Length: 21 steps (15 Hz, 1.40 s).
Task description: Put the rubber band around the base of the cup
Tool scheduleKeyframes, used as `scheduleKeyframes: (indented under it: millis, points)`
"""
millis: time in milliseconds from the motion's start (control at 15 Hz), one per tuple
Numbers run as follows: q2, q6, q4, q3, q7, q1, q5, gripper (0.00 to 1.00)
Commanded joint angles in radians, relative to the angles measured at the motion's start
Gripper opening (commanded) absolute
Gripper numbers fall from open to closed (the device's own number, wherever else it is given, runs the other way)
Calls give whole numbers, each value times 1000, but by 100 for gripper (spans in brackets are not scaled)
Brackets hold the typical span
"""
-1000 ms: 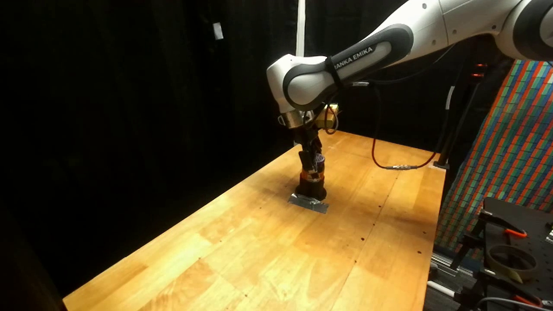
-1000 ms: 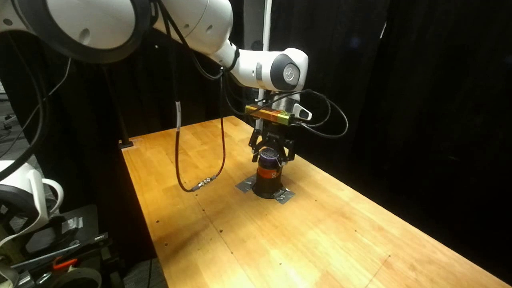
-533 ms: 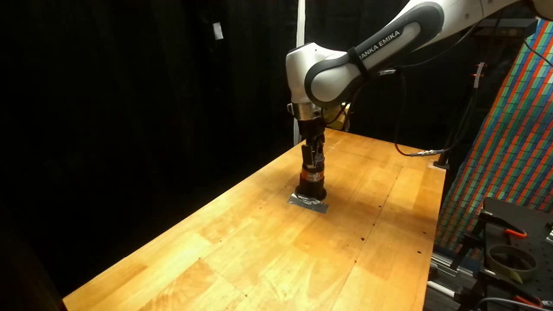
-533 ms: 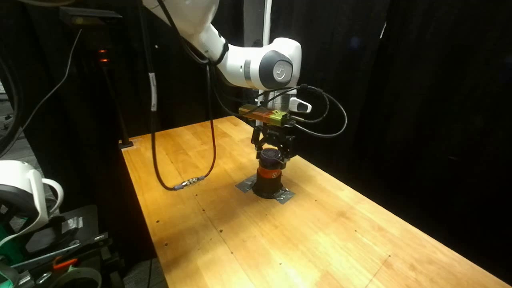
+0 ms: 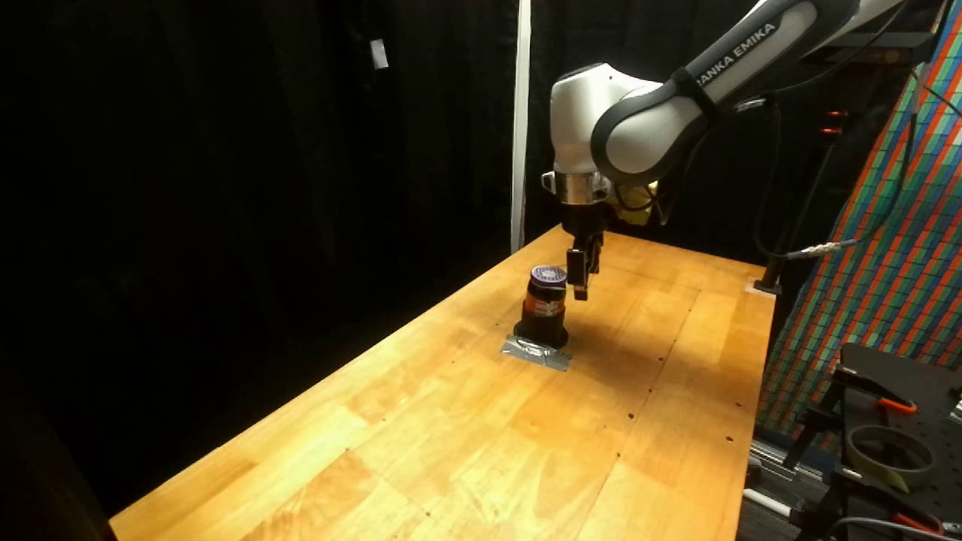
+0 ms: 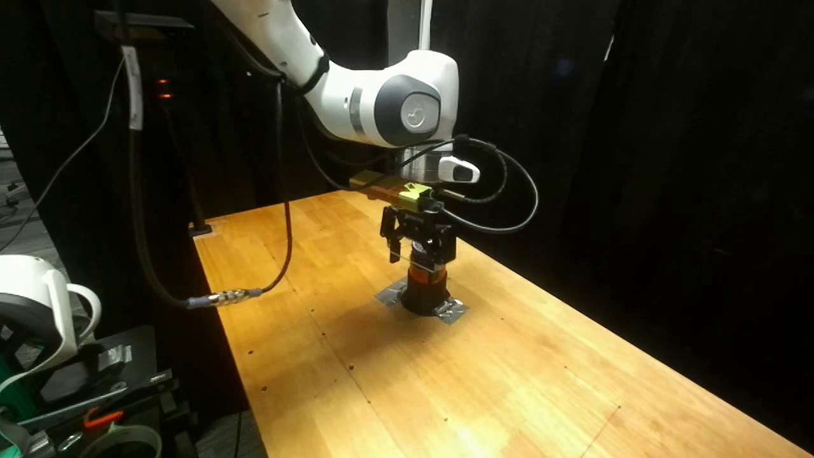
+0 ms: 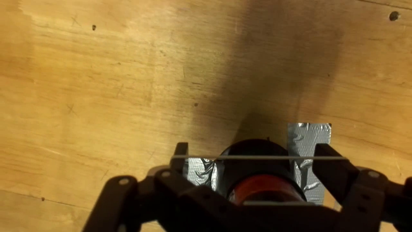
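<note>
I am holding my gripper (image 7: 252, 153) with its fingers (image 5: 576, 267) spread well apart and nothing pinched between them; the rubber band (image 7: 259, 157) is stretching straight across from fingertip to fingertip. Just beside them the cup (image 5: 544, 306) is standing upright, its purple-rimmed top (image 5: 549, 275) reaching about as high as my fingers and its orange label (image 6: 425, 275) showing lower down. Its black flared base (image 5: 541, 329) is sitting on the counter (image 5: 481, 451), with silver duct tape (image 5: 537, 355) pinning it.

The band is not yet circling that base, so I am judging that lowering it over the cup is the work ahead. If I am descending from this offset, the strand will likely be scraping down one side instead of looping over the top. Spreading wider could be making the band snap or slip off a fingertip; drawing the fingers in too soon could be leaving it slack and snagged high up. A sideways nudge could be rocking the cup.

My gripper is hiding the cup's top from the wrist view, where a second pale line (image 7: 276, 203) is running low; whether it is band or cup, I am not managing to say. Nor am I seeing whether any strand is passing behind the cup. My arm (image 5: 639, 146) is being cut off in both exterior views, and the frame edge is cropping a white handled object (image 6: 19, 273) beyond naming.
</note>
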Motion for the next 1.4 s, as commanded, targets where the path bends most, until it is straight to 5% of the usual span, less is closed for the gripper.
scheduleKeyframes:
  millis: [0, 533, 867, 1133, 1333]
  points:
    - [-162, 149, -241, -4, 0, -24, -24, 73]
    - [-322, 828, -658, -89, 33, -22, -242, 12]
    - [-321, 1276, -860, -108, -37, -96, -324, 9]
    - [-202, 1614, -901, -111, -43, -181, -466, 12]
    - [-94, 1809, -885, -100, -191, -237, -456, 12]
